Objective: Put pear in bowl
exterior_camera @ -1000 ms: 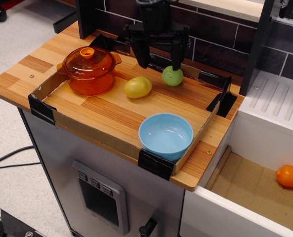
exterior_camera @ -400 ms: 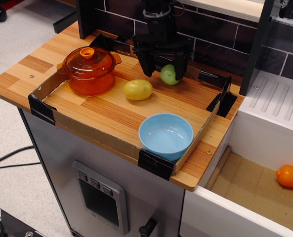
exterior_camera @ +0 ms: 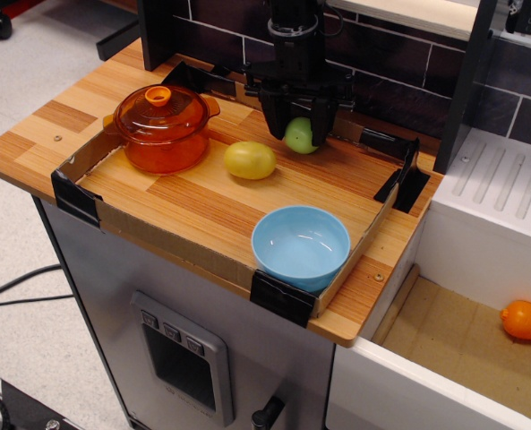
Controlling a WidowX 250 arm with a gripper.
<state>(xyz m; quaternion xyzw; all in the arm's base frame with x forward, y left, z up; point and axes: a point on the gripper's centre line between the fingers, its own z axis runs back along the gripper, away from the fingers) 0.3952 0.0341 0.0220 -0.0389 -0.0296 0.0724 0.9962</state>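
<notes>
Nearest the camera, low and right of centre in the frame, the round light-blue plastic bowl [exterior_camera: 301,245] sits empty in the front corner of the shallow cardboard-walled tray [exterior_camera: 162,235] on the wooden counter. Further back, about mid-frame, lies a yellow lemon-like oval fruit [exterior_camera: 250,159], and to its left stands a transparent orange lidded pot [exterior_camera: 162,127]. Off at the lower right edge, well apart from the tray, an orange vegetable [exterior_camera: 526,320] rests on a brown surface.

Beyond the yellow fruit, toward the upper middle of the frame, the small smooth light-green pear [exterior_camera: 298,136] sits near the tray's back wall. The black gripper [exterior_camera: 297,128] hangs straight down over it, one finger on each side of the fruit, so it looks to be pinching the pear or just about to; whether the pads press firmly cannot be told, as the fingers hide the contact.

By my reading the grasp is the step in hand. The next move calls for a secure hold, a lift clear of the tray floor, then a carry toward the camera past the yellow fruit to above the bowl before letting go.
</notes>
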